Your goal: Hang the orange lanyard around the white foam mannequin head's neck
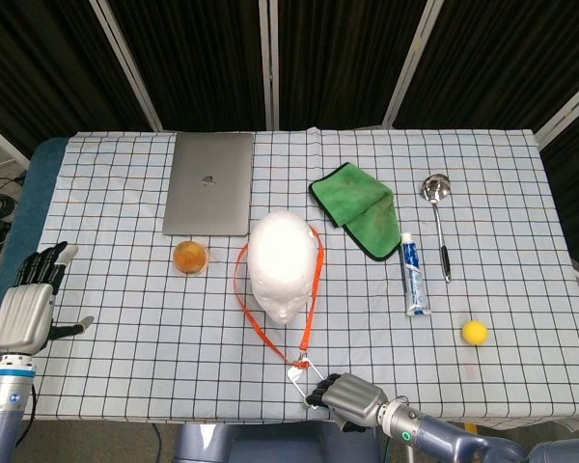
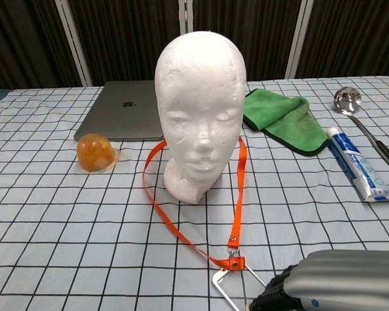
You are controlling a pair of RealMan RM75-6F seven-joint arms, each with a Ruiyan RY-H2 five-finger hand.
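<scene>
Two views, differing cover. Orange lanyard looped around neck of white foam mannequin head, strap trailing forward over checked desk to metal clip and clear badge holder near front edge. Right hand at desk's front edge, fingers touching badge holder; clamped on it or not, cannot tell. Left hand seen in head view only, over desk's left edge, fingers apart, empty. Chest view shows face and strap passing behind neck.

A lab: black curtain panels behind a checkered table.
</scene>
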